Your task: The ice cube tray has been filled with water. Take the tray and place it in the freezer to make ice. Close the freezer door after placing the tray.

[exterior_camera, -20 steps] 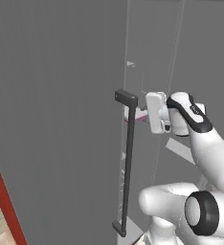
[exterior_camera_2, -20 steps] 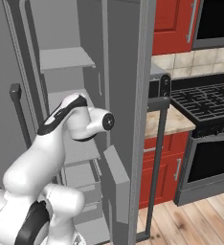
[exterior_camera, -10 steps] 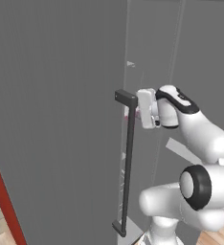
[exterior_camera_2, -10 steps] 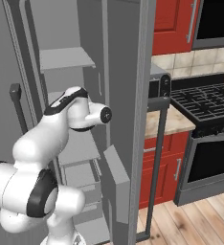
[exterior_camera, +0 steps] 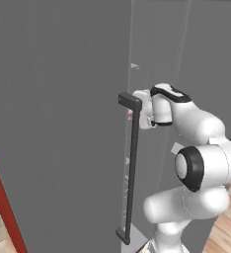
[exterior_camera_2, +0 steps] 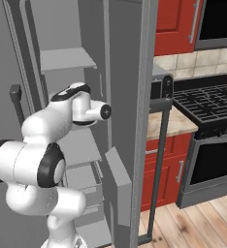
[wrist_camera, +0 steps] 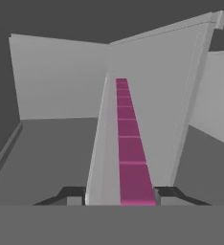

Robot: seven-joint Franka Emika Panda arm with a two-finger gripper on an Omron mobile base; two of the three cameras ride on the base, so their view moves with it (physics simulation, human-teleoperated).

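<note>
Left base view — freezer [exterior_camera: 58,123]: a plain grey front is seen across the left and centre of the frame, with a dark vertical bar handle [exterior_camera: 131,168] running from mid-height down to the lower centre.
Left base view — gripper [exterior_camera: 141,109]: the white hand is seen right of centre, just beside the top of the handle; a small pink sliver is seen at its front, but how the jaws stand cannot be told here.
Right base view — freezer door [exterior_camera_2: 135,116]: it is seen edge-on in the centre of the frame, standing open, its dark handle [exterior_camera_2: 156,160] on the right side.
Right base view — shelves [exterior_camera_2: 67,59]: grey shelves are shown in the open interior at upper left; the arm is reached in below the top one.
Right base view — surroundings: a black stove [exterior_camera_2: 207,104] and red cupboards [exterior_camera_2: 176,22] are seen at the right.
Hand view — ice cube tray [wrist_camera: 128,139]: it is seen on edge up the centre, pale side left, magenta compartments right, clenched between the jaws, whose dark fingertips [wrist_camera: 71,196] are pressed on both sides at the bottom.
Hand view — setting: grey freezer walls and floor are seen around the tray.
</note>
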